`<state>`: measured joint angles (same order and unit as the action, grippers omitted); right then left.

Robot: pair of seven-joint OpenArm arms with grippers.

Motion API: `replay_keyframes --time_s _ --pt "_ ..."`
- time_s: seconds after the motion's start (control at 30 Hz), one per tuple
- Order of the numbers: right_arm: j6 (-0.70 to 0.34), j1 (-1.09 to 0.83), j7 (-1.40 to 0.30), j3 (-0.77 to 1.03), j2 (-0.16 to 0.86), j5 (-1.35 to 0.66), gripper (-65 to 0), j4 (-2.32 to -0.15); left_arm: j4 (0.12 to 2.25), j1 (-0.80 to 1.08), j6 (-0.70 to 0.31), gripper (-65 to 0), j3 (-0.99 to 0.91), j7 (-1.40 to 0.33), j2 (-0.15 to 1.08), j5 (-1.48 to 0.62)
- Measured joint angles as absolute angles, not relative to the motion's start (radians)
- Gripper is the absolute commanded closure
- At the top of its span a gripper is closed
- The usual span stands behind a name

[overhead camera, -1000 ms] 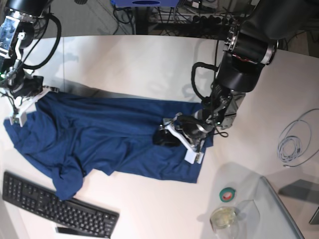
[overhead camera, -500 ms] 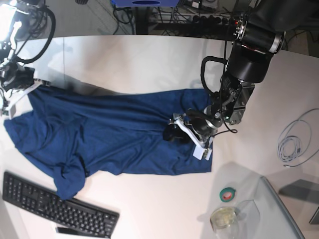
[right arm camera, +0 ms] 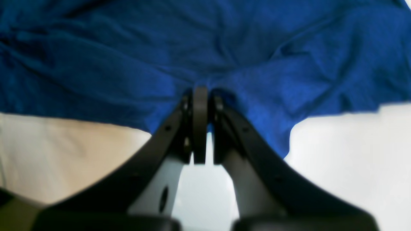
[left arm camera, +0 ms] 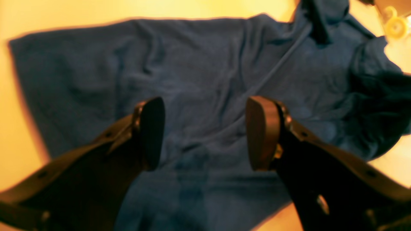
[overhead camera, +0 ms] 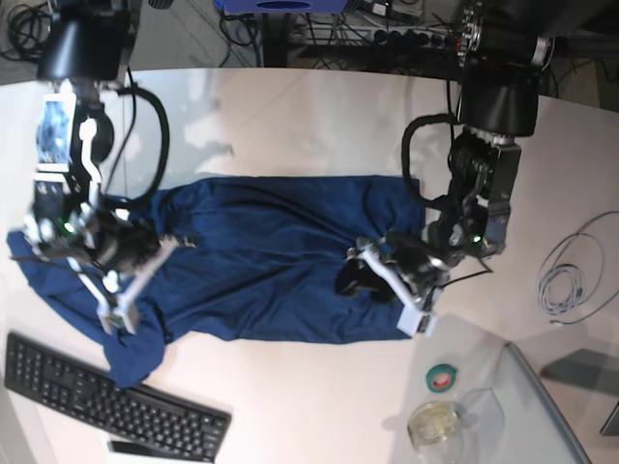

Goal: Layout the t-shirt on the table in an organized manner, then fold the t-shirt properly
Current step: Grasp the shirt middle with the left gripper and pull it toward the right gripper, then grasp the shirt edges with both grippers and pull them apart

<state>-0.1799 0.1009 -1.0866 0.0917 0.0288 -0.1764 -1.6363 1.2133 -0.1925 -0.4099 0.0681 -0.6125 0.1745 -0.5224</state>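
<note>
The large white smooth table (overhead camera: pixel 290 106) carries the dark navy-blue cloth t-shirt (overhead camera: pixel 261 256), spread across mid-frame. At frame left, the right gripper (right arm camera: pixel 200 96) pinches its edge; at right, the left gripper (left arm camera: pixel 205 133) hovers above it, jaws wide.

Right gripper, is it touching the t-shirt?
Touching. In the right wrist view the right gripper is shut, its tips pressed into a bunched fold of the t-shirt.
</note>
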Motion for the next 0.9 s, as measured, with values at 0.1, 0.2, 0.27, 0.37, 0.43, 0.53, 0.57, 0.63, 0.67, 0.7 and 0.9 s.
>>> replay_keyframes --time_s 0.1,0.2,0.27,0.37,0.43,0.53,0.57,0.63,0.67,0.7,0.9 --pt "-0.176 0.18 -0.964 0.064 0.029 -0.18 -2.4 -1.43 1.281 -0.123 -0.412 -38.2 0.046 -0.636 0.178 -0.525" --pt "-0.176 0.221 -0.92 0.064 0.041 -0.166 -12.9 -1.315 1.296 -0.076 -0.42 -38.2 0.041 -0.64 0.201 -0.529" --pt "-0.176 0.214 -0.962 0.061 0.067 -0.174 -21.2 -1.335 1.295 -0.054 -0.415 -38.2 0.032 -0.64 0.234 -0.524" --pt "-0.168 0.123 -0.981 0.07 0.083 -0.16 -30.0 -1.515 1.294 -0.022 -0.412 -38.2 0.027 -0.64 0.275 -0.521" --pt "-0.173 0.03 -0.972 0.07 0.082 -0.169 -35.0 -1.645 1.293 -0.01 -0.412 -38.2 0.029 -0.641 0.283 -0.523" --pt "-0.176 -0.07 -0.995 0.066 0.073 -0.176 -43.2 -1.714 1.293 -0.008 -0.419 -38.2 0.031 -0.635 0.283 -0.526" --pt "-0.176 -0.089 -0.993 0.066 0.072 -0.171 -44.1 -1.72 1.293 -0.009 -0.419 -38.2 0.029 -0.636 0.283 -0.525" --pt "-0.175 -0.111 -0.986 0.068 0.071 -0.17 -43.8 -1.72 1.293 -0.011 -0.419 -38.2 0.029 -0.636 0.28 -0.525" --pt "-0.175 -0.118 -0.977 0.066 0.07 -0.172 -43.8 -1.717 1.293 -0.011 -0.419 -38.2 0.029 -0.637 0.277 -0.525" --pt "-0.175 -0.12 -0.946 0.065 0.063 -0.173 -43.8 -1.705 1.293 -0.011 -0.419 -38.2 0.03 -0.636 0.275 -0.525" --pt "-0.175 -0.09 -0.884 0.067 0.047 -0.176 -42.2 -1.548 1.235 -0.019 -0.419 -38.2 0.03 -0.611 0.232 -0.467"
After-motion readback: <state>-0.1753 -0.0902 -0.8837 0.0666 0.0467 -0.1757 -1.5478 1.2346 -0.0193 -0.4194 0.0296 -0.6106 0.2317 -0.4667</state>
